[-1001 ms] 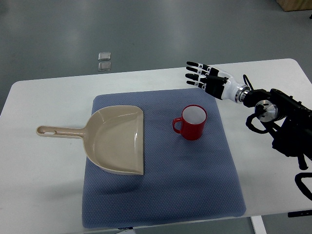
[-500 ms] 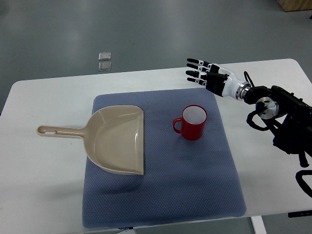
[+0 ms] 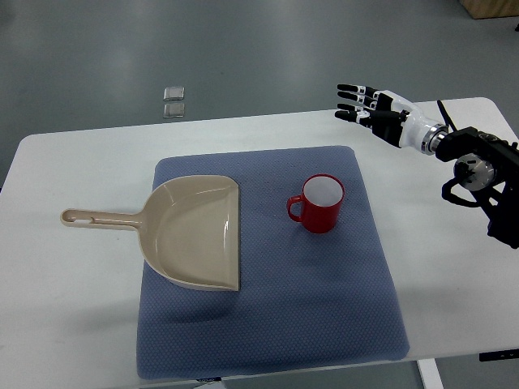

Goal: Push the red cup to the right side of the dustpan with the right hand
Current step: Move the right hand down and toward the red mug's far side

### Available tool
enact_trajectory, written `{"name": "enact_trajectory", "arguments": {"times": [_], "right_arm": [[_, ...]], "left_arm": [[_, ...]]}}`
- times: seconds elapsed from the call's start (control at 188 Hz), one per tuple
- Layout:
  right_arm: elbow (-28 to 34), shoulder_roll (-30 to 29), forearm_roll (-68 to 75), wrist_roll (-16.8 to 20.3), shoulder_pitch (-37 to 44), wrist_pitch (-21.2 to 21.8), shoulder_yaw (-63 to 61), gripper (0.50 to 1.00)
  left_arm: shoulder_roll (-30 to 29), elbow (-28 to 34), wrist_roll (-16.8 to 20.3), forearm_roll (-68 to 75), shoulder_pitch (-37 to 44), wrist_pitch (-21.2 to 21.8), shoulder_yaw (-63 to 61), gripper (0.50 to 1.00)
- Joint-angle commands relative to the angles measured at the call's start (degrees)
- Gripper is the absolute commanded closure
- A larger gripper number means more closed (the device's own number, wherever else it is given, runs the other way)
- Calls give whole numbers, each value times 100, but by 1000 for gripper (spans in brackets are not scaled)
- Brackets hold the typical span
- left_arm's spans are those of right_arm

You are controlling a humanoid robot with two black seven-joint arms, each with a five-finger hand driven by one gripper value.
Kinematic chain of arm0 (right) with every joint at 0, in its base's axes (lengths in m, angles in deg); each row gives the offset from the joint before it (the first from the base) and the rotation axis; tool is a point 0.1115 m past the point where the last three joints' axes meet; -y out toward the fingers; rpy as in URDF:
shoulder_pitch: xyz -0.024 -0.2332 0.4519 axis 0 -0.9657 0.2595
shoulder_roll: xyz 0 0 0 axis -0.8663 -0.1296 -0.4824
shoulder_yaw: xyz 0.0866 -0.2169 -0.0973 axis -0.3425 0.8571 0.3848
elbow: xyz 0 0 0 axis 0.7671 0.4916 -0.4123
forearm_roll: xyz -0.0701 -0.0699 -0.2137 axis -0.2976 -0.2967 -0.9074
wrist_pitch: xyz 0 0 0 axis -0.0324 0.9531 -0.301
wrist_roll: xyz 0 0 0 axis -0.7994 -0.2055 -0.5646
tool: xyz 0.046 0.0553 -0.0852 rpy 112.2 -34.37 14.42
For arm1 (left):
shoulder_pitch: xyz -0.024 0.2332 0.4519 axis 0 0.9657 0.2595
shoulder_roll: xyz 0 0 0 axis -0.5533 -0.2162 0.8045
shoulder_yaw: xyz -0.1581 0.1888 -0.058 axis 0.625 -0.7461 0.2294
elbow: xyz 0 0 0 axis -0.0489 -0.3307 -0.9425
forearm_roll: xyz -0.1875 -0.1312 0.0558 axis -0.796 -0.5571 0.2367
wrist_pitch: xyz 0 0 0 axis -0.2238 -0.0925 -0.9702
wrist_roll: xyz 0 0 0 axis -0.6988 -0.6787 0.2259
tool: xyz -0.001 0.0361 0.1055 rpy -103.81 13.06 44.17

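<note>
The near part of the blue mat [image 3: 268, 324] is bare. Further in, the dustpan [image 3: 195, 235] lies on the mat's left half, handle pointing left off the cloth, its open straight edge facing right. The red cup [image 3: 323, 203] stands upright on the mat just right of that edge, apart from it, handle turned toward the pan. By the look of it the cup already sits on the pan's right side, so any more pushing should be slight.

Beyond, over the white table [image 3: 81, 162] past the mat's far right corner, the right hand [image 3: 375, 109] hovers well clear of the cup, fingers stretched out flat and holding nothing. To nudge well, bring the hand low and press the cup's lower wall, so it slides rather than tips.
</note>
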Motion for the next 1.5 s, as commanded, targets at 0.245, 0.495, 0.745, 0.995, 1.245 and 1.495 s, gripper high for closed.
{"name": "enact_trajectory", "arguments": {"times": [0.245,0.495,0.745,0.995,1.245,1.495], "right_arm": [[16,448,-1206,-898,-44,8,-18,564],[16,501,-1215,-1838,-290,44,79,562],[25,694,-1224,-2480,-238,52,843,564],[341,976,-1215,-2728,-237,351,1467,564],[719,1327,-1215,-2728,-229,861,2030,562],[799,1494,-1373,-2728,-246,872,2135,562]], "left_arm": [[0,1,4,0,0,0,0,500],[0,1,4,0,0,0,8,500],[0,1,4,0,0,0,0,500],[0,1,4,0,0,0,0,500],[0,1,4,0,0,0,0,500],[0,1,4,0,0,0,0,500]]}}
